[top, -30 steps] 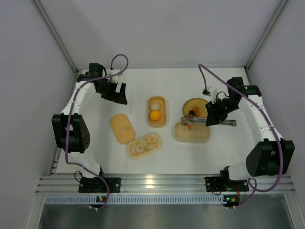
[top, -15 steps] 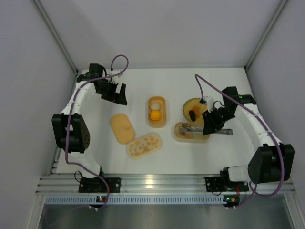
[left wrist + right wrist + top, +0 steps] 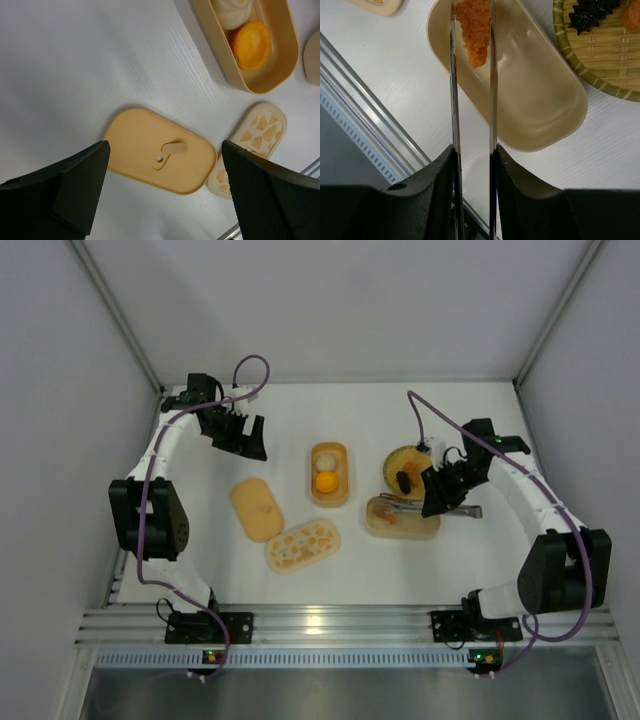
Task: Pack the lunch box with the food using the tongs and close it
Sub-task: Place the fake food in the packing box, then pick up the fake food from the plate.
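My right gripper (image 3: 441,492) (image 3: 472,150) is shut on the silver tongs (image 3: 410,504) (image 3: 453,90). An orange food chunk (image 3: 474,25) sits pinched between the tong arms, over the beige lunch box half (image 3: 404,520) (image 3: 535,110). The other box half (image 3: 328,474) (image 3: 260,80) holds a whitish ball (image 3: 232,12) and a yellow-orange ball (image 3: 325,482) (image 3: 252,44). A dark piece (image 3: 403,480) (image 3: 590,12) lies on the ribbed plate (image 3: 410,457) (image 3: 600,55). My left gripper (image 3: 240,436) (image 3: 164,145) hangs open behind the plain orange lid (image 3: 257,508) (image 3: 145,167).
A patterned lid (image 3: 302,544) (image 3: 255,135) lies near the plain lid, towards the front. Another orange piece (image 3: 632,10) rests on the plate. The metal rail (image 3: 365,95) runs along the table's near edge. White walls enclose the back and both sides.
My right gripper has carried the tongs and orange chunk from the plate's edge nearer and slightly left, over the beige box half. The left arm has not moved.
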